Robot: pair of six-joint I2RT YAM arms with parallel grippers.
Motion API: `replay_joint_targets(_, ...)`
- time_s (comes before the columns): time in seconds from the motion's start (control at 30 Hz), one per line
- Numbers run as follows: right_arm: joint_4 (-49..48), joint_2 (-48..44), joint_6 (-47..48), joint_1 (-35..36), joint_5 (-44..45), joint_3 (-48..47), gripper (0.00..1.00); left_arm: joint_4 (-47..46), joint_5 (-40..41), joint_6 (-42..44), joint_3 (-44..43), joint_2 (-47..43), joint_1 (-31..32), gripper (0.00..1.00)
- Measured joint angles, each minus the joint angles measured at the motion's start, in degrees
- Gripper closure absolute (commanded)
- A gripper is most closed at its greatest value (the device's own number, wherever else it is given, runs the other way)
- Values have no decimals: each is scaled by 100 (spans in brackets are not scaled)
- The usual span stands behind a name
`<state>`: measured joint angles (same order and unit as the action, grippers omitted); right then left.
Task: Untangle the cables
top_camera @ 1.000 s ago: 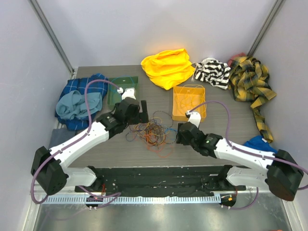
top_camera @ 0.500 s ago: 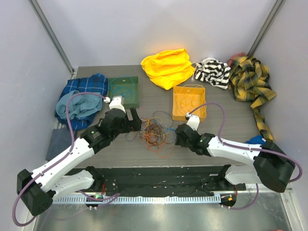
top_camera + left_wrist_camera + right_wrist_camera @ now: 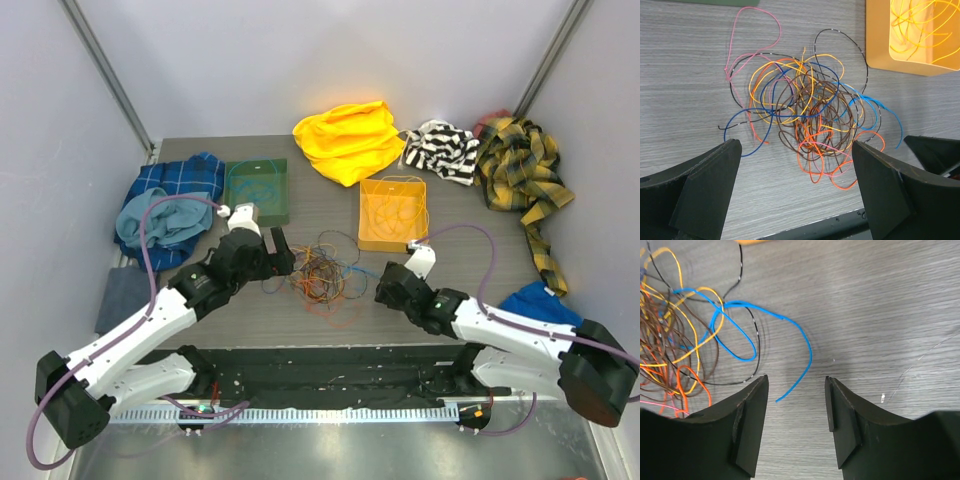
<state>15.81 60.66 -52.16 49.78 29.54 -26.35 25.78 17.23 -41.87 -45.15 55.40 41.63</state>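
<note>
The cables [image 3: 322,272] lie in a loose tangle of orange, yellow, brown, blue, pink and black loops on the grey table. My left gripper [image 3: 278,250] hovers at the tangle's left side. In the left wrist view it [image 3: 795,150] stands wide open above the near edge of the tangle [image 3: 810,112], with nothing between its fingers. My right gripper [image 3: 385,288] is at the tangle's right side. It [image 3: 796,380] is open, and the free end of a light blue cable [image 3: 802,347] lies on the table between its fingertips, untouched.
An orange bin [image 3: 393,240] behind the tangle holds yellow cables [image 3: 920,25]. A green bin [image 3: 257,215] stands back left. Clothes lie around: blue plaid [image 3: 170,200], yellow [image 3: 350,140], striped [image 3: 440,150], yellow plaid [image 3: 520,170] and blue [image 3: 535,300]. A black rail [image 3: 330,360] runs along the near edge.
The left arm drew its gripper back to the left of the tangle, then held still. The right gripper shifted a little to the right, away from the tangle.
</note>
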Motion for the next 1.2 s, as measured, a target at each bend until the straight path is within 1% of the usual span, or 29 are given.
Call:
replay_joint_targets(0.13, 9, -153, -9, -70, 59, 68, 43, -2, -59, -20, 48, 44, 0, 2)
replay_joint_targets(0.3, -116, 415, -9, -107, 24, 105, 41, -17, -142, -87, 50, 140, 0, 3)
replay_joint_targets(0.4, -299, 605, -9, -164, -11, 142, 41, -20, -184, -131, 50, 133, 0, 3)
replay_joint_targets(0.47, -479, 695, -9, -236, -31, 155, 43, -26, -186, -144, 74, 114, 0, 3)
replay_joint_targets(0.5, -573, 734, -11, -284, -59, 155, 46, -24, -186, -149, 109, 81, -2, 3)
replay_joint_targets(0.53, -717, 804, -11, -367, -79, 155, 57, -24, -186, -151, 144, 50, -2, 3)
replay_joint_targets(0.6, -935, 905, -7, -505, -155, 155, 75, -20, -186, -166, 188, 9, 0, 3)
replay_joint_targets(0.63, -1025, 988, -7, -570, -208, 155, 87, -20, -188, -170, 201, -2, 0, 3)
replay_joint_targets(0.7, -1222, 1130, -2, -662, -286, 153, 97, -20, -192, -179, 219, -9, -2, 3)
replay_joint_targets(0.73, -1292, 1182, -13, -691, -308, 153, 99, -17, -203, -188, 225, -9, -2, 3)
replay_joint_targets(0.9, -1342, 1150, 20, -713, -461, 153, 99, -17, -210, -256, 247, -31, 0, 3)
replay_joint_targets(0.97, -1178, 879, 133, -708, -533, 153, 99, -20, -210, -271, 260, -68, -2, 2)
replay_joint_targets(1.07, -817, 39, 426, -664, -568, 17, 99, -24, -208, -271, 267, -127, 0, 0)
replay_joint_targets(1.13, -503, -448, 682, -634, -555, -474, 99, -26, -201, -273, 267, -166, -2, 0)
replay_joint_targets(1.17, -387, -579, 837, -627, -540, -826, 99, -35, -197, -273, 267, -181, 0, 0)
replay_joint_targets(1.2, -249, -658, 1023, -621, -531, -1368, 99, -57, -199, -273, 267, -190, 0, 0)
